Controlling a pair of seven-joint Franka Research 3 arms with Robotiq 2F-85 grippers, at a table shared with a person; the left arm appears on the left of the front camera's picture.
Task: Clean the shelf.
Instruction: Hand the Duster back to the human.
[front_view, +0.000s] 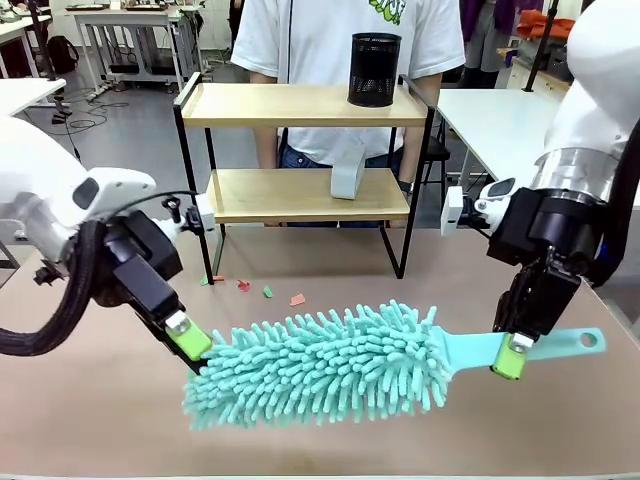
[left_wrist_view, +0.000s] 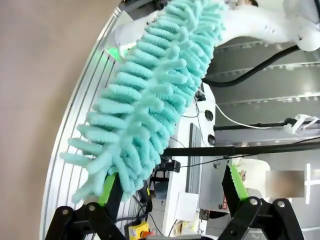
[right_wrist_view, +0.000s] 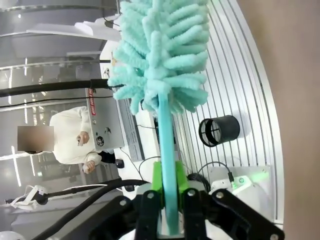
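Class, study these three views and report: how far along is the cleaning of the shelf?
Done: the duster is picked up, its handle clamped in the right end effector.
In hand: the left end effector is open, with one finger against the fluffy head; the duster hangs over the table, short of the shelf.
Left: wiping both boards. The black mesh cup sits on top, and coloured scraps lie on the table.

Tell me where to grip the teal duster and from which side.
Grip the duster by its flat plastic handle, coming from above, as the right tool does now. The handle is thin, rigid and bare; the fluffy head gives no firm hold, and the left tool sits open beside it.
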